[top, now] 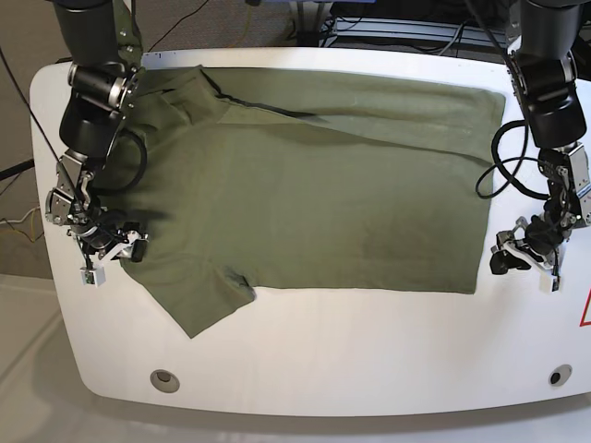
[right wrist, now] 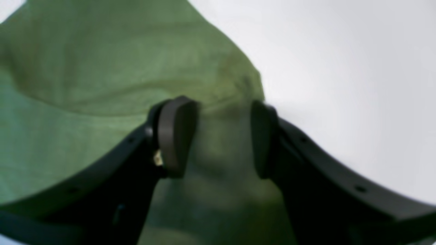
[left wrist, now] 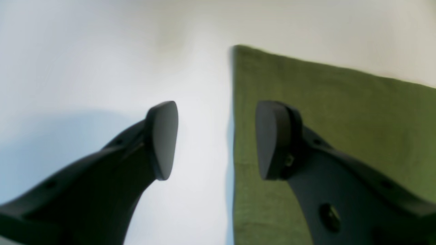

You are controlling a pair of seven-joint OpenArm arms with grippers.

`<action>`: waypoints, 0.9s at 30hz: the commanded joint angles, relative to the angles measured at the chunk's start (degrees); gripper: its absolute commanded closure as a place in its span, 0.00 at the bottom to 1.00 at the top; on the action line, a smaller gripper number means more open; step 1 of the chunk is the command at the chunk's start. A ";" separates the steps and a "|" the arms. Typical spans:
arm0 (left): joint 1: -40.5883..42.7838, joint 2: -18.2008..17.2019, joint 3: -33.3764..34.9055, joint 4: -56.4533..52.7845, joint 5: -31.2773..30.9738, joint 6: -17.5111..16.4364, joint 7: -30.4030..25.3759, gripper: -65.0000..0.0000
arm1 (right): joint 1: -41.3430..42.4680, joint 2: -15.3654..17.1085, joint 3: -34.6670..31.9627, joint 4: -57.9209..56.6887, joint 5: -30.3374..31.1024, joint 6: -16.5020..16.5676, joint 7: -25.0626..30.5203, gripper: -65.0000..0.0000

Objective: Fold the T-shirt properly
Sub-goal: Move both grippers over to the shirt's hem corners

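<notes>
Over on the left of your base view, your right gripper [top: 115, 251] sits low at the shoulder end of the T-shirt [top: 314, 185]. From its wrist camera you see the jaws parted, with a bunched ridge of olive cloth running between the pads [right wrist: 177, 136]; you can't tell whether they actually pinch it. The shirt itself lies spread across the white table [top: 305, 355], collar toward the far left, one sleeve sticking out toward the near edge, the hem at the right. Moving right, your left gripper [top: 519, 254] hangs just off the hem edge. Its jaws stand wide apart, holding nothing: one finger over bare table, the other over the green fabric's border.
</notes>
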 commanded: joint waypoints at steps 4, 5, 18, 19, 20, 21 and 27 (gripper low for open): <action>-1.23 -0.89 -0.74 1.48 -0.22 -0.05 -1.01 0.48 | 2.34 1.45 0.23 -2.40 -0.73 0.88 1.33 0.58; -1.21 -0.85 -0.68 1.43 -0.12 0.01 -1.14 0.48 | 2.30 1.39 0.24 -2.48 -0.78 0.92 1.36 0.58; -0.43 -0.44 0.17 0.64 1.37 0.35 -3.87 0.47 | 1.09 0.18 1.18 -1.56 -1.45 2.08 1.57 0.58; -0.44 -0.44 0.21 0.50 1.49 0.38 -4.07 0.47 | 0.96 0.12 1.24 -1.22 -1.41 2.09 1.47 0.58; -0.44 -0.43 0.25 0.35 1.61 0.40 -4.26 0.47 | 0.82 0.06 1.30 -0.88 -1.38 2.11 1.38 0.58; -0.66 -0.39 0.33 -0.54 2.10 0.40 -5.02 0.47 | 0.46 0.19 1.52 -0.18 -1.20 2.15 1.13 0.57; -1.15 -0.34 0.72 -3.26 2.54 0.40 -6.62 0.47 | -0.19 0.21 2.10 0.77 -1.06 2.36 0.72 0.57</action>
